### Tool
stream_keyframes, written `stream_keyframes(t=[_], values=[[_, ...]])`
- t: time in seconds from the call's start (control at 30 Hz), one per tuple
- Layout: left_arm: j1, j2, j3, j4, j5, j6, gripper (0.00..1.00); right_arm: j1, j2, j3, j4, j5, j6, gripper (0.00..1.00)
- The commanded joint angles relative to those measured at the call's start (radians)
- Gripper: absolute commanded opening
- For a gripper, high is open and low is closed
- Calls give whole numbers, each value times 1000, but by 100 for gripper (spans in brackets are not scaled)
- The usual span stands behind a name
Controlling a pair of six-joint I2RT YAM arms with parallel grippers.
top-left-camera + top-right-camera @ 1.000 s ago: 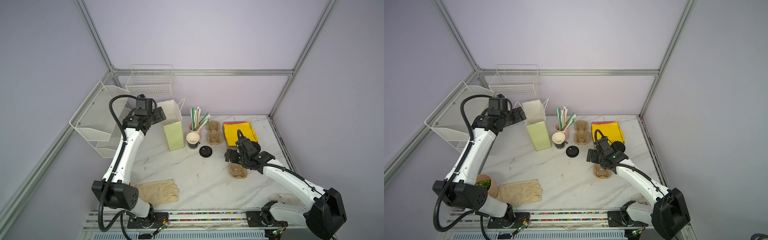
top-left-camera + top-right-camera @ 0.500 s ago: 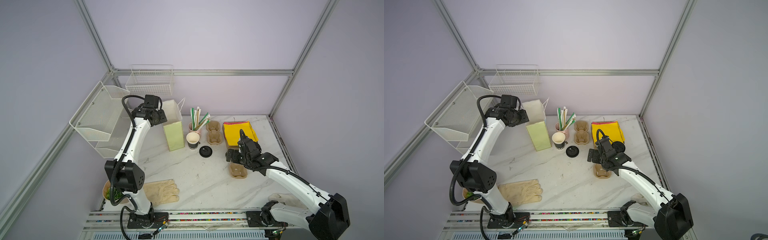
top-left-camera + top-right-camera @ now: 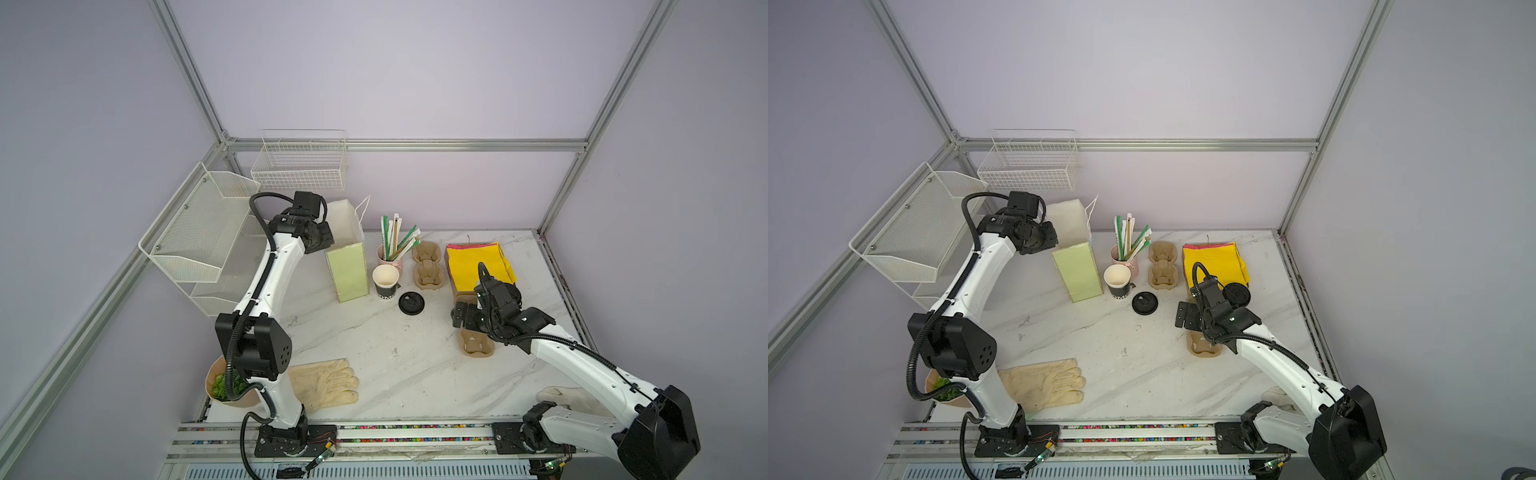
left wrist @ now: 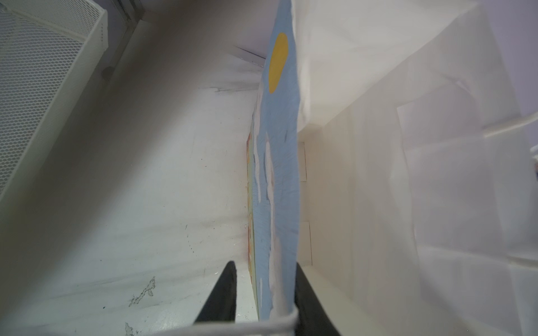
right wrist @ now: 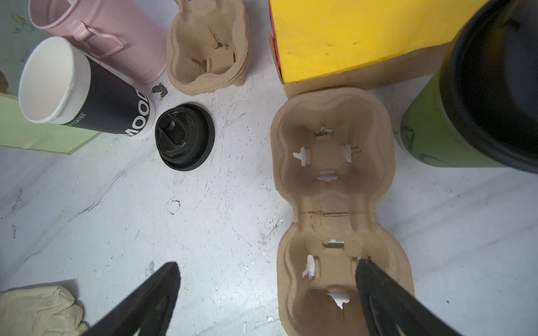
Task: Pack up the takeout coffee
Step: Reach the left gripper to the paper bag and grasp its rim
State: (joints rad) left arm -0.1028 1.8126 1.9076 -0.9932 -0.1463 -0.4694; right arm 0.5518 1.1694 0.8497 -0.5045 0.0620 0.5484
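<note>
Top view: coffee cup [image 3: 1236, 294] upright on table, just beside yellow napkins [image 3: 1214, 262], well apart from paper bag [image 3: 1077, 270].

Left wrist: left gripper [image 4: 265, 263] jaws narrowed astride bag wall; firm pinch unconfirmed.

Right wrist: right gripper [image 5: 266, 261] jaws spread wide, empty, over cup carrier [image 5: 334, 180]; cup beside carrier. Cup judged light, thin-walled, crushable. Recommend hold on green wall below lid, kept upright.
</note>
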Motion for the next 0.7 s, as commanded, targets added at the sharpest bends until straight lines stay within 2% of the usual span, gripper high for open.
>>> stream_keyframes(t=[0.0,0.53,0.67], values=[[5,-4,125,-4,-17,10,24,8,-24,-13,5,1,7,97],[5,17,159,-30,-14,13,1,11,-34,-15,0,-1,10,97],[5,14,150,-36,-17,21,0,13,-34,-14,-3,-5,12,97]])
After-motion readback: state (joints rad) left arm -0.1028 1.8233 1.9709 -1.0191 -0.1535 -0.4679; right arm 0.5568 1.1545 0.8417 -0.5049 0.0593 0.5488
